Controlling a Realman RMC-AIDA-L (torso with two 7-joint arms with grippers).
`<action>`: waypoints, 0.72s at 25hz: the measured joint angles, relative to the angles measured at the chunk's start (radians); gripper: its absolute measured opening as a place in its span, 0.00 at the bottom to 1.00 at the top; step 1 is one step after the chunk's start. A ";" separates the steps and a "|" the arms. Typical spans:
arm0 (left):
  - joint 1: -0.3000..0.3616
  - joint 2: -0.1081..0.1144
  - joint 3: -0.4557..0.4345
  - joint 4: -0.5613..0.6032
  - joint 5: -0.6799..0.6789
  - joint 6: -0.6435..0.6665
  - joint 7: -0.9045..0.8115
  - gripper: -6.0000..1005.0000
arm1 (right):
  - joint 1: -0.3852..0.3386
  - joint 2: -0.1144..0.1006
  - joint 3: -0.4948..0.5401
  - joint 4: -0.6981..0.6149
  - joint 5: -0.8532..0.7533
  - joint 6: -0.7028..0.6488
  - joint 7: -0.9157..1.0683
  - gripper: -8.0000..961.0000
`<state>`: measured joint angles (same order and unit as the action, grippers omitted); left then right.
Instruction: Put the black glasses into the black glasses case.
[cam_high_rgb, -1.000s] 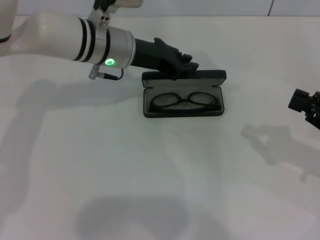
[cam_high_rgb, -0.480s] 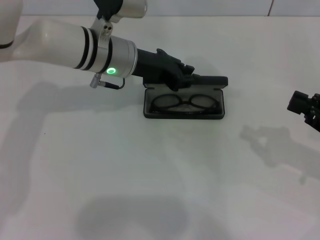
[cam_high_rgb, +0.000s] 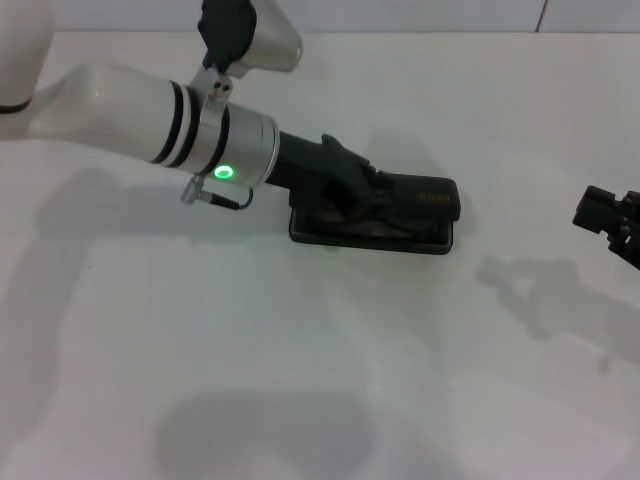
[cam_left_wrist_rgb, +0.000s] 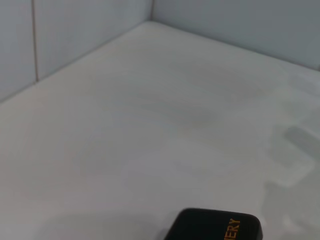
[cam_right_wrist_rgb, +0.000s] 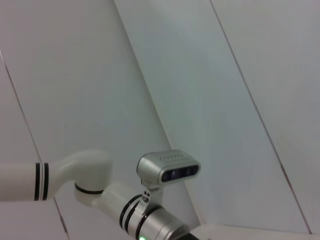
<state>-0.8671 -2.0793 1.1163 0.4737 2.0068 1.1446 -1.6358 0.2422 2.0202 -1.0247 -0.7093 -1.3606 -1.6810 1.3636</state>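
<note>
The black glasses case (cam_high_rgb: 415, 208) lies in the middle of the white table, its lid lowered partway over the base, with small orange lettering on top. My left gripper (cam_high_rgb: 352, 195) rests on the left half of the lid, pressing against it from behind. The black glasses are hidden under the lid and the gripper. In the left wrist view only a corner of the case lid (cam_left_wrist_rgb: 212, 227) with orange letters shows. My right gripper (cam_high_rgb: 610, 218) hangs parked at the table's right edge, well away from the case.
The white table (cam_high_rgb: 300, 350) spreads wide in front of the case. A tiled wall runs behind it. The right wrist view shows my left arm (cam_right_wrist_rgb: 75, 175) and its wrist camera unit (cam_right_wrist_rgb: 169, 168) against the wall.
The left gripper moved forward and down over the case, swinging the lid from upright to about half shut. The glasses, seen lying in the open case before, are now covered. The right arm stayed still.
</note>
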 joint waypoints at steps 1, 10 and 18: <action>0.003 -0.001 0.007 -0.002 0.000 0.003 -0.001 0.27 | 0.000 0.000 0.000 0.001 0.000 -0.001 0.000 0.18; 0.059 -0.012 0.022 0.097 -0.041 0.132 0.010 0.27 | -0.009 -0.007 0.000 0.011 -0.002 -0.030 -0.001 0.19; 0.290 0.028 -0.021 0.365 -0.341 0.531 0.051 0.28 | 0.010 -0.010 -0.013 -0.025 -0.076 -0.067 -0.035 0.20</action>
<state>-0.5773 -2.0517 1.0955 0.8385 1.6656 1.6759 -1.5848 0.2521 2.0104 -1.0372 -0.7341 -1.4367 -1.7475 1.3284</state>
